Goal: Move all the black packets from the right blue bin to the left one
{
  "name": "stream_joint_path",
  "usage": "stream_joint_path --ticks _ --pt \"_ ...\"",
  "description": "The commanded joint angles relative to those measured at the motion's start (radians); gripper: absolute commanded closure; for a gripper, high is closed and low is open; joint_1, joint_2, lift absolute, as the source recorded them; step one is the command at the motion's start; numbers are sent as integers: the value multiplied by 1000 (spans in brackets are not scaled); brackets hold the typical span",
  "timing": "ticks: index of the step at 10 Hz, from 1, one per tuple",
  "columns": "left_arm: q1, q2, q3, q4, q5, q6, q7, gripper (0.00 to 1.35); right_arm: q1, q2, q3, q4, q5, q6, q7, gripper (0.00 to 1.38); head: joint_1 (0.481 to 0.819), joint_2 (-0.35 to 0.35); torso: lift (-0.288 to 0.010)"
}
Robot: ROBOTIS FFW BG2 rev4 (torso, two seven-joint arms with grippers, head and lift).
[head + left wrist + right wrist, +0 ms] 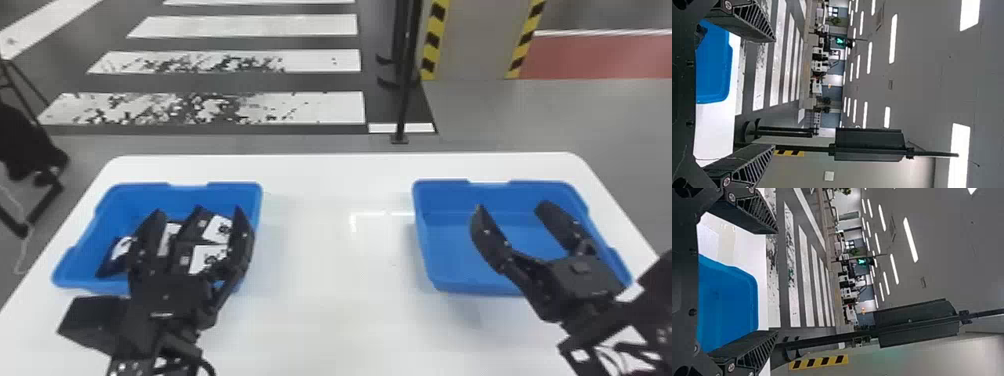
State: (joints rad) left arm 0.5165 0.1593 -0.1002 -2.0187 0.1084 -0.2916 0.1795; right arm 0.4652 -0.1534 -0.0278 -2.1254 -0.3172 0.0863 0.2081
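Packets show behind and between spread left fingers; right fingers also apart.

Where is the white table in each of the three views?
Head view: the table spreads across the lower part, under the left blue bin and the right blue bin.
Left wrist view: beside the left blue bin, seen between the left arm's open fingers.
Right wrist view: beside the right blue bin, seen between the right arm's open fingers.
Shared landmark: the white floor stripes, beyond the table.
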Motion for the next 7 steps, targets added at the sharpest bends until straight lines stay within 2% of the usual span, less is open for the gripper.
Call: stream_joint_path --ticks 1,7 --pt "1 0 0 0 1 -1 0 90 4 0 0 -4 -2 2 -1 125 695 35 -168" --pt "-4 0 0 0 9 -5 0 90 6 0 0 -9 0 -5 -6 127 695 35 -168"
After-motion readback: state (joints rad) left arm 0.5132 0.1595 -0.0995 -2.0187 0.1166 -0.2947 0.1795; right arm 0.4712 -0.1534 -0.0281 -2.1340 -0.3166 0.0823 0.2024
